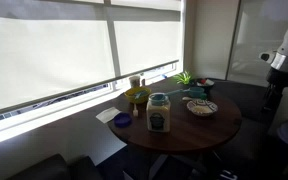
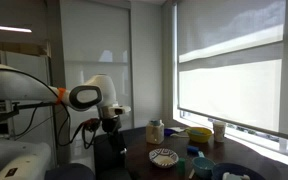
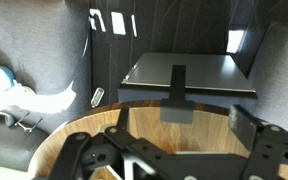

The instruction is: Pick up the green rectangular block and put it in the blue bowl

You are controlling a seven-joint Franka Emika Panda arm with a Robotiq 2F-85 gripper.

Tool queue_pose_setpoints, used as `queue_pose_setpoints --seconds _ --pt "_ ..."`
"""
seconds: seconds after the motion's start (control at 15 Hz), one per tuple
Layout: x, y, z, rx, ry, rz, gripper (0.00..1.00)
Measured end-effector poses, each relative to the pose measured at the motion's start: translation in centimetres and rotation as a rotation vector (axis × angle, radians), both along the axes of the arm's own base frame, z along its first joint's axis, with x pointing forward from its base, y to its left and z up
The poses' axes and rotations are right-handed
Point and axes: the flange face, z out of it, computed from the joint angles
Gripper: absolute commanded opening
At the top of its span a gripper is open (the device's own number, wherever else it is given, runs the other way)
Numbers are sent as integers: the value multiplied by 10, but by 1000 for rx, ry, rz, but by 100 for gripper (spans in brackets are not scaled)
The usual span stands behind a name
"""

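The round wooden table [image 1: 174, 135] holds a small blue bowl [image 1: 122, 120] near its left edge; the bowl also shows at the bottom of an exterior view [image 2: 229, 172]. A small green-teal piece [image 1: 197, 93] lies at the far side by the plant; it is too small to tell whether it is the block. My gripper [image 2: 109, 125] hangs at the arm's end beyond the table's right edge, well apart from both. In the wrist view the gripper [image 3: 212, 112] is open and empty above the table's rim [image 3: 94, 125].
On the table stand a lidded jar [image 1: 159, 112], a patterned bowl [image 1: 202, 107], a yellow-green bowl [image 1: 136, 96], a cup [image 1: 136, 82], a small plant [image 1: 184, 78] and a white napkin [image 1: 106, 115]. Windows with blinds lie behind. A dark cabinet [image 3: 189, 75] stands past the table.
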Motion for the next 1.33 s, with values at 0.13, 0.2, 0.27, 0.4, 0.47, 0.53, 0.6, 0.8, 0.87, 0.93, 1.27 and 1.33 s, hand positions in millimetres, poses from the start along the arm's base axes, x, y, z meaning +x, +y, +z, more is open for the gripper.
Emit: queue_pose_setpoints --seconds 0.13,0.2,0.27,0.4,0.47,0.53,0.6,0.8,0.87,0.93,1.27,1.33 --pt "-3 -1 -16 0 41 -3 100" --pt "-4 -1 -21 0 52 -3 100" --pt "-3 -1 -22 0 55 -3 100" --pt "-3 -1 -22 0 55 -3 100" --pt "-3 -1 -22 0 55 -3 100" --pt "-3 -1 -22 0 55 -3 100" --pt "-3 -1 -22 0 55 -3 100" --pt "-3 -1 -22 0 55 -3 100" --pt "-2 -1 -20 1 53 -2 100" --pt "-1 -1 -17 2 46 -2 100" --pt "26 12 18 114 -108 -41 100" --pt "35 14 25 140 -148 -62 100"
